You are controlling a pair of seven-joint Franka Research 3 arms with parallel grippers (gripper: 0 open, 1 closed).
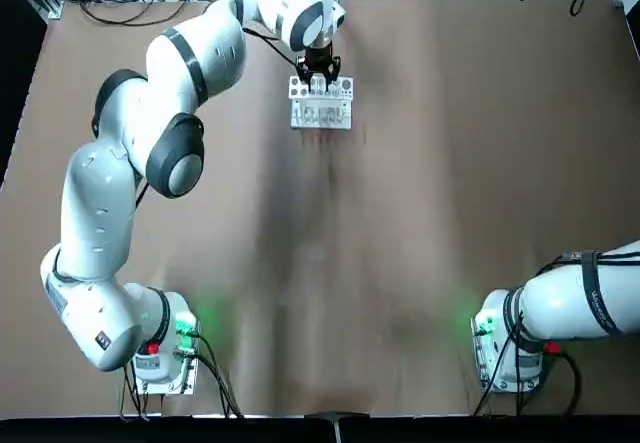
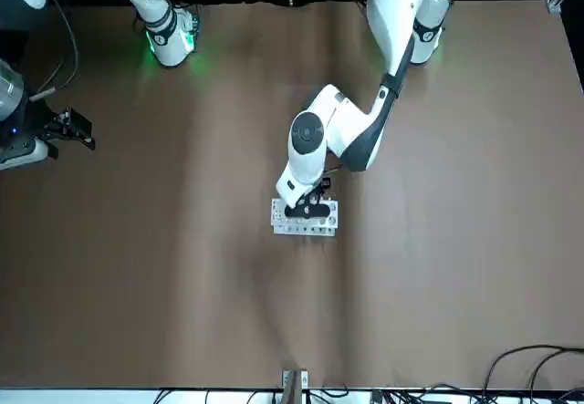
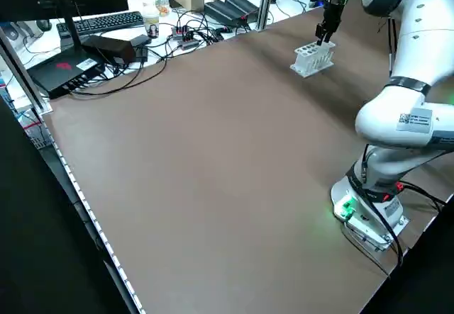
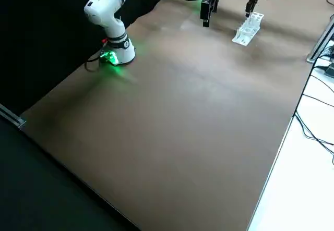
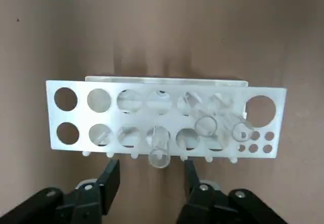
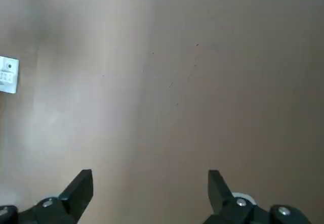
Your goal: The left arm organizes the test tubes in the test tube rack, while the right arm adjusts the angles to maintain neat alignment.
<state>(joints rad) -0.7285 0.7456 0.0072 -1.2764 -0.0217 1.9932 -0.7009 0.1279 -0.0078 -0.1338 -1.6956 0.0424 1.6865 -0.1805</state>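
a brown table fills every view. the left arm is stretched from the lower left of the top view up to the upper middle, where its gripper is held right above the near edge of the rack. the right arm reaches from the lower right of the top view out past its right edge, and its gripper is seen in its wrist view with jaws set wide over bare table. the small white rack is stood in the upper middle of the top view. in the left wrist view, the left jaws are parted with nothing gripped, and clear tubes are seen leaning in the rack's holes, one lying just between the fingertips.
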